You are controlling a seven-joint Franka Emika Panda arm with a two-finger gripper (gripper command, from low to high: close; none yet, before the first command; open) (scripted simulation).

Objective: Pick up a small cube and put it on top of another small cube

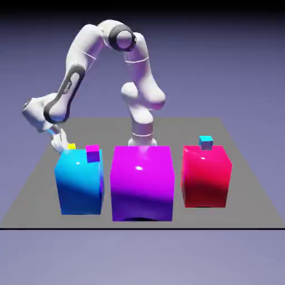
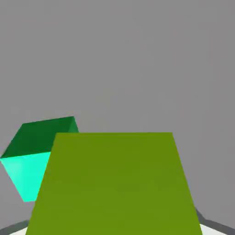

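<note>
The tiny yellow-green cube [image 1: 71, 146] sits between the fingers of my gripper [image 1: 64, 145], which is shut on it, at the far left corner of the big cyan block's [image 1: 79, 181] top. In the hand view the yellow-green cube [image 2: 114, 183] fills the lower middle and hides both fingertips. The tiny cube with a magenta top and purple sides [image 1: 93, 153] rests on the cyan block's top, just to the right of the held cube in the exterior view. I cannot tell whether the held cube still touches the block.
A big magenta block [image 1: 142, 181] stands in the middle and a big red block [image 1: 206, 175] to its right with a tiny cyan cube [image 1: 206, 142] on top. In the hand view a green-and-cyan block [image 2: 30, 160] lies left of the held cube over the grey table [image 2: 137, 69].
</note>
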